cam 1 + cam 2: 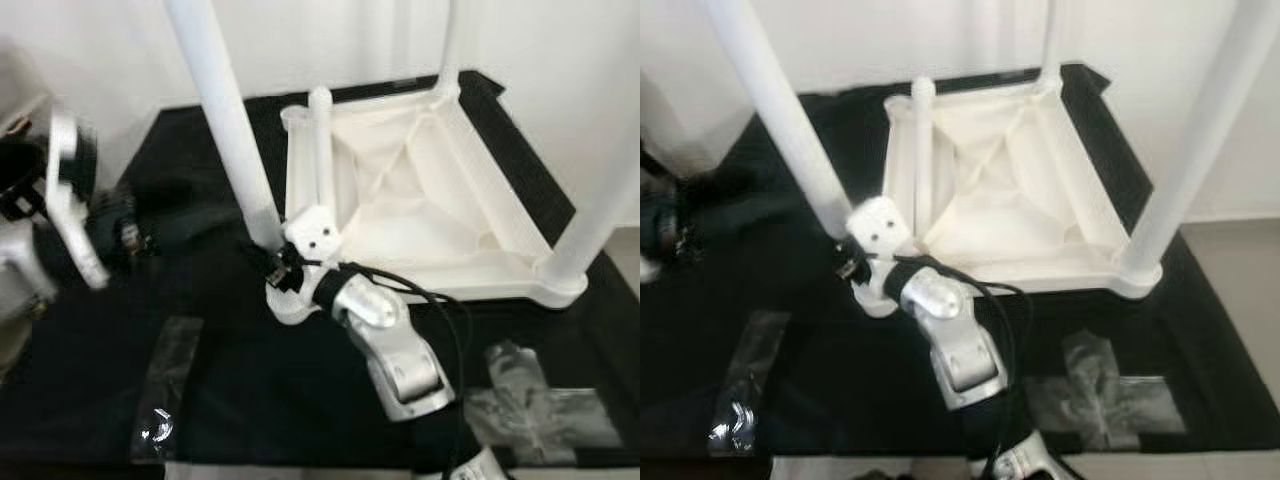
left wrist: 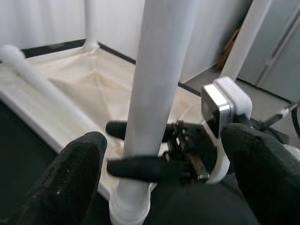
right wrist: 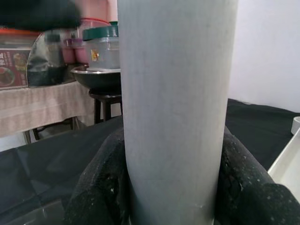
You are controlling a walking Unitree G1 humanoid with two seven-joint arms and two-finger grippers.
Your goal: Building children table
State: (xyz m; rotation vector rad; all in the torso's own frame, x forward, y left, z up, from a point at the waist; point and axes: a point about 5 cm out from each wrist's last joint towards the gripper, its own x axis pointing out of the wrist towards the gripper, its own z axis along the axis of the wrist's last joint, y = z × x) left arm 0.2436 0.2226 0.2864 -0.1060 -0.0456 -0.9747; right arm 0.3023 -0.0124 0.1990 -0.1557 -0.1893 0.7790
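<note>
Right gripper [image 1: 845, 250] clamped around white table leg [image 1: 775, 120] near its base, beside upturned tabletop [image 1: 1040, 215]; left gripper [image 1: 135, 235] nearby, state unclear.

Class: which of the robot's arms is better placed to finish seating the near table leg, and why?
Probably right: the right gripper is clamped around the white leg near its base; the left gripper hangs open alongside.

table top [image 1: 420, 195] upturned on counter [image 1: 230, 350], centre-to-2 o'clock | near leg [image 1: 225, 110] at its 8 o'clock corner | right gripper [image 1: 272, 262] at leg base | left gripper [image 1: 150, 235] at 9 o'clock
</note>
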